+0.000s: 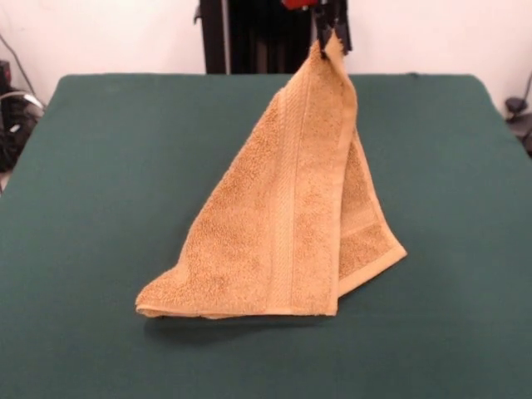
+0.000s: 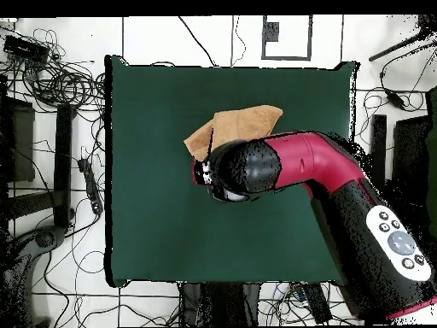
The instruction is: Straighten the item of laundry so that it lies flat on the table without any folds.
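So the gripper [image 1: 327,37] was clamped on one corner of the towel [image 1: 287,216], pinching it right at the top of the front view, with the cloth's tip poking up just beside the dark fingers. The towel hung down from that corner like a tent, fanning out wide toward the bottom, and its lower edge sat on the table [image 1: 100,208] while the rest was lifted off it. It was clearly not flat: a big front layer draped down to the left, and a second layer peeked out behind it on the right, ending in a hemmed corner that touched the green cloth. A ribbed band ran down the front layer from near the pinched corner to the bottom hem. From overhead, the red and black arm [image 2: 324,175] reached across the table [image 2: 154,222] from the lower right and covered a good part of the towel [image 2: 243,124], so only a tan wedge showed past the arm's rounded end, roughly mid-table and a bit toward the far side. Loads of cables [image 2: 60,94] lay on the floor around the table.
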